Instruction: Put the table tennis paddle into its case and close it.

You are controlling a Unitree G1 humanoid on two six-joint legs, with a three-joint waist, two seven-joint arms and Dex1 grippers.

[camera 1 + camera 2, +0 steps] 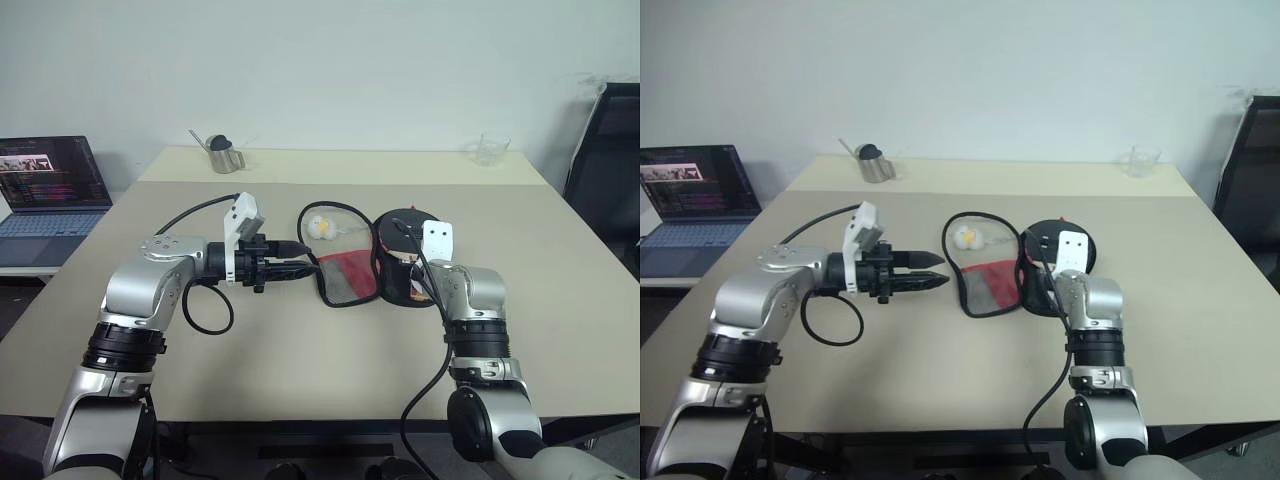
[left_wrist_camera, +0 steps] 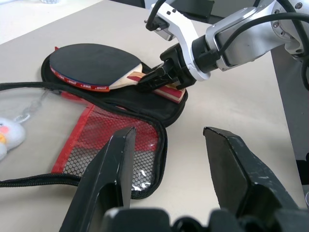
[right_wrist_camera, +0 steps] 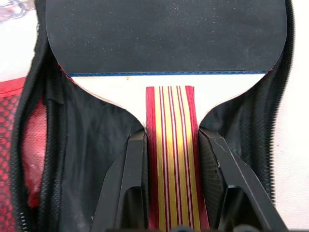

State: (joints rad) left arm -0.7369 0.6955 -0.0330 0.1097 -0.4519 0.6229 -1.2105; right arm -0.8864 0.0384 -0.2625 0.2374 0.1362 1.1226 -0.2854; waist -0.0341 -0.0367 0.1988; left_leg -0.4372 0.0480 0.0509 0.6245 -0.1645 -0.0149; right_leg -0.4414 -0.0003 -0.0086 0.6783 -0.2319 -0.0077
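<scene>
Paddle: the table tennis paddle (image 3: 169,43) lay with its round black face over the dark inner lining of the case (image 2: 120,104), handle lying within the case's narrow end.
Case: it lay unzipped and spread flat on the table (image 1: 300,370), the red mesh flap (image 2: 104,145) folded out on my left of the paddle, a small white charm (image 1: 320,227) just beyond that flap.
Right gripper: my right gripper (image 3: 170,159) had its two fingers clamped on either side of the striped handle, just below the blade.
Right arm pose: the forearm reached forward toward the case, wrist tipped down onto the handle.
Left gripper: my left gripper (image 1: 925,272) stood partly open and held nothing, tips just short of the mesh flap's edge.
Left arm pose: elbow out, forearm level, pointing sideways at the case.
Handling, paddle: I judged it stiff and light; the handle was the safe hold, the rubber face likely grippy against fabric.
Handling, case: I judged it soft and floppy; I would take the flap by its zip edge.
</scene>
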